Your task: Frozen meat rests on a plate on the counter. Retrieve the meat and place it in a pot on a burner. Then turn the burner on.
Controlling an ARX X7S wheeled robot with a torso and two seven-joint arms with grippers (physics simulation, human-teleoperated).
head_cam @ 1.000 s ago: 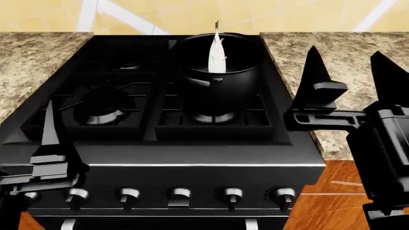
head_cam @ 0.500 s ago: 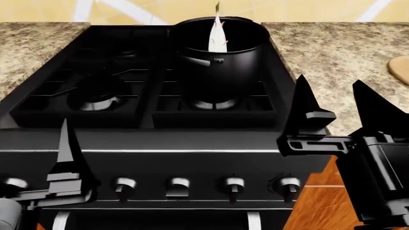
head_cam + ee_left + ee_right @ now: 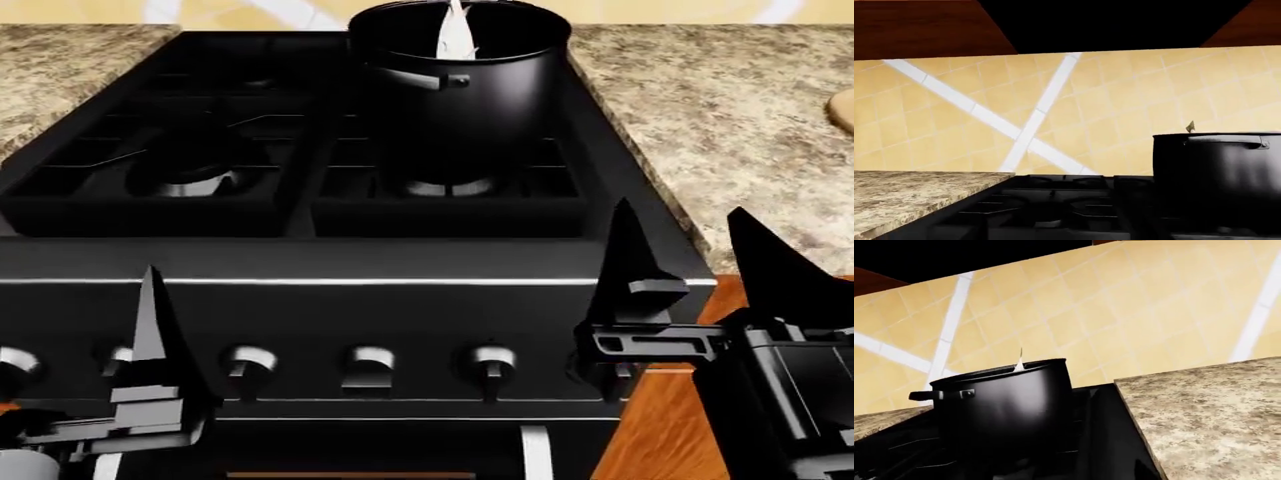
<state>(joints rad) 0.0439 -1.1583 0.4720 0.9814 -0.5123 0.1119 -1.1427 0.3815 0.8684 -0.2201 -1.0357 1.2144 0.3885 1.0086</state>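
the right gripper [image 3: 697, 262] hangs spread and empty in front of the stove, just beside the rightmost knob [image 3: 491, 364]. the left gripper [image 3: 150, 330] shows only one finger, so i cannot tell its state. further back, the meat [image 3: 455, 32] stands inside the pot [image 3: 458, 85] on the front burner [image 3: 447, 186]. placing looks done; turning on the burner is left.

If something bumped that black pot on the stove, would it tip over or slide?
Probably neither easily. The pot is wide with straight sides and sits flat on the grate, so tipping seems unlikely. Its glossy wall might slip under a gripper. The meat stands upright inside, leaning on the wall, and would likely topple if jolted.
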